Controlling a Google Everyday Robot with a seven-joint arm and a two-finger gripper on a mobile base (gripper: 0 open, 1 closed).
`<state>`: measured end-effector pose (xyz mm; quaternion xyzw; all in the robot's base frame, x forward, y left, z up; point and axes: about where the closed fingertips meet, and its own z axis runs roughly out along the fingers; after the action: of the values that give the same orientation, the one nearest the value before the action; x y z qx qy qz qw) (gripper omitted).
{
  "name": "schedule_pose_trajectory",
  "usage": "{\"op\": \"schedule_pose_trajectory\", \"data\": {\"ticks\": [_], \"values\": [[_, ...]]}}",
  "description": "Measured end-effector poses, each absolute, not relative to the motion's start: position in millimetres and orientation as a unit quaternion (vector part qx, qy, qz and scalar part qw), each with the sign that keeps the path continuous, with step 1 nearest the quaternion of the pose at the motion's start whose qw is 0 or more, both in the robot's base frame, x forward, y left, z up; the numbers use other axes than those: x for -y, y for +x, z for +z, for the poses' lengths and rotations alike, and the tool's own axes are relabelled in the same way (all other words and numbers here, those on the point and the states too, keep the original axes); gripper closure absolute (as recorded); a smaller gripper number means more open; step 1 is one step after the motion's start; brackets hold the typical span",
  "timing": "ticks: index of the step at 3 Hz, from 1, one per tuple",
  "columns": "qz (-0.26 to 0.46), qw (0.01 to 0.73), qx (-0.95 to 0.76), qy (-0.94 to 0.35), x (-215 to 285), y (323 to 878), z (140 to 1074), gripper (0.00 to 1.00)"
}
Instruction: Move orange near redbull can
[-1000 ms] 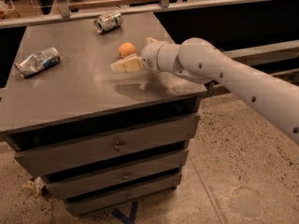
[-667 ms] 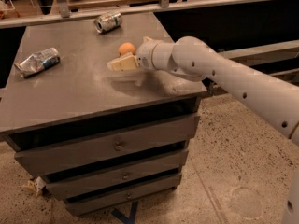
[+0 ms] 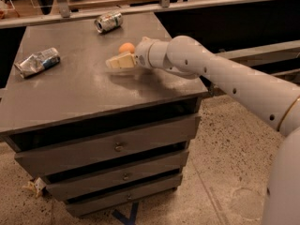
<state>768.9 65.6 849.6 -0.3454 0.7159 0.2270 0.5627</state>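
1. Camera view: my end effector (image 3: 117, 61) hovers low over the desk (image 3: 84, 95), just in front of the orange (image 3: 126, 47), which sits mid-desk toward the back. It's wide open.
2. Progress: nothing done yet, I reckon. The redbull can (image 3: 37, 62) lies well apart near the left edge, so grab and carry are both left.
3. The can's on its side, long axis roughly left-right. The orange is round, no axis.

Gripper (image 3: 112, 63) on white arm, low over grey cabinet top (image 3: 84, 95), just beside orange (image 3: 126, 47) | redbull can (image 3: 37, 62) crumpled, far left, well apart | silver can (image 3: 108, 21) at back
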Motion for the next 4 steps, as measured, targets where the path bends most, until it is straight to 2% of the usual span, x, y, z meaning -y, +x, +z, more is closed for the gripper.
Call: {"op": "schedule_pose_trajectory", "data": {"ticks": [1,3,4], "values": [[0.228,0.565,-0.716,-0.34,-66.5,775.6,848.4,0.17],[0.245,0.579,-0.7,-0.338,-71.5,782.2,857.2,0.64],[0.267,0.584,-0.684,-0.345,-90.3,777.8,875.6,0.88]]}}
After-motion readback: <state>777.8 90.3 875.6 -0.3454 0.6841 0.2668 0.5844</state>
